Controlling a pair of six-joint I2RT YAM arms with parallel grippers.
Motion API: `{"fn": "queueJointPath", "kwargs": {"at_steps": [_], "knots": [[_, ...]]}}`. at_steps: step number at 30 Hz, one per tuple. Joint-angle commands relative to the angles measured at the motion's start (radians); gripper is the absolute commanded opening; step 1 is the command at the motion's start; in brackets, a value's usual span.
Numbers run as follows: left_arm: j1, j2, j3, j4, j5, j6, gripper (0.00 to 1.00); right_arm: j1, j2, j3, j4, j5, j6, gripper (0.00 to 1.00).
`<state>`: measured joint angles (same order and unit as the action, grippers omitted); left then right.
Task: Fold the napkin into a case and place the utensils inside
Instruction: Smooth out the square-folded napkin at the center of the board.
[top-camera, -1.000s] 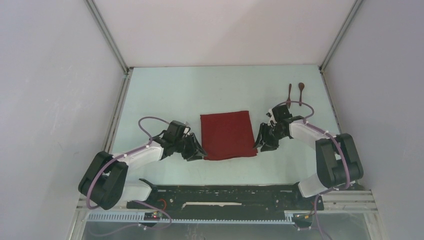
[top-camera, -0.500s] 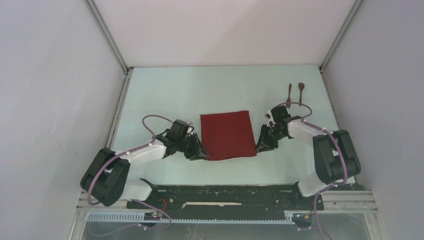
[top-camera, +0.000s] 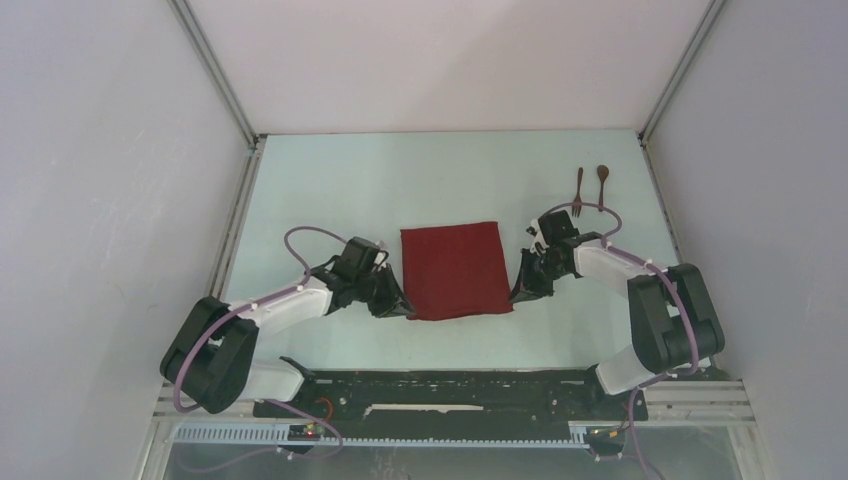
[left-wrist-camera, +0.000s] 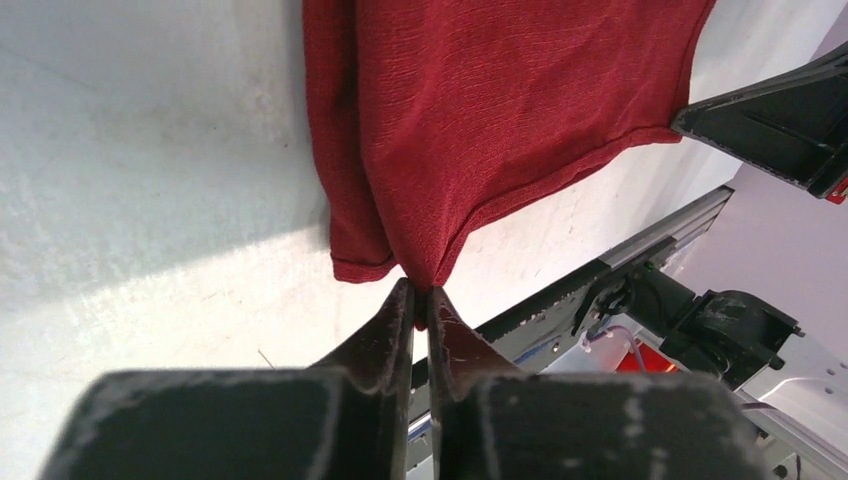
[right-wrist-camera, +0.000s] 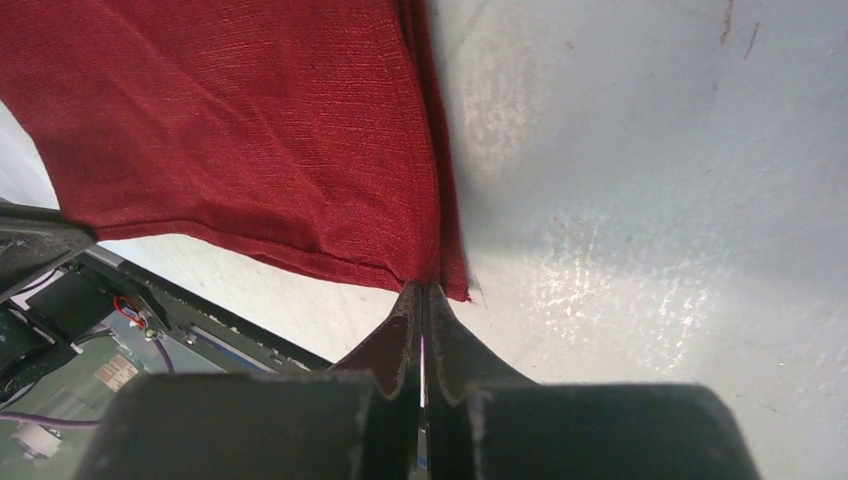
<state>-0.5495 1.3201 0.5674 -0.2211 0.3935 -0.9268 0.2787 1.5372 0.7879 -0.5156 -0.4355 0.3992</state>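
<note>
Lab cell: white enclosure (top-camera: 90, 150), aluminium struts (top-camera: 216, 72)

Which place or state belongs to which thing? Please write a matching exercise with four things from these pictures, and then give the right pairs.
Things:
1. napkin
2. spoon
3. left gripper
4. right gripper

Places or states:
a. shut on the napkin's near right corner
b. lies flat at the middle of the table
c. lies at the far right, beside the fork
d. shut on the napkin's near left corner

Right pairs: 1-b, 2-c, 3-d, 4-a.
</note>
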Motion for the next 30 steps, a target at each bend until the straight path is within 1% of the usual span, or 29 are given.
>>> {"fn": "queueJointPath", "kwargs": {"at_steps": [1, 3, 13, 20, 25, 30], "knots": [[0.007, -0.006, 0.053, -0.006, -0.017, 0.042, 0.02, 0.008, -0.048, -0.001, -0.003, -0.004, -0.005, 0.00], [0.010, -0.011, 0.052, -0.009, -0.027, 0.043, 0.00, 0.007, -0.048, -0.001, -0.004, -0.002, -0.005, 0.00], [0.039, -0.024, -0.006, -0.009, -0.050, 0.059, 0.00, 0.012, -0.055, -0.017, 0.001, -0.009, 0.001, 0.00], [0.042, 0.016, -0.026, 0.045, -0.029, 0.055, 0.00, 0.015, -0.034, -0.016, 0.015, -0.014, 0.002, 0.00], [0.045, 0.020, -0.042, 0.039, -0.048, 0.070, 0.00, 0.028, -0.035, -0.018, 0.018, -0.020, 0.005, 0.00], [0.046, 0.015, -0.066, 0.036, -0.062, 0.077, 0.00, 0.036, -0.050, -0.018, 0.010, -0.020, 0.008, 0.03]]}}
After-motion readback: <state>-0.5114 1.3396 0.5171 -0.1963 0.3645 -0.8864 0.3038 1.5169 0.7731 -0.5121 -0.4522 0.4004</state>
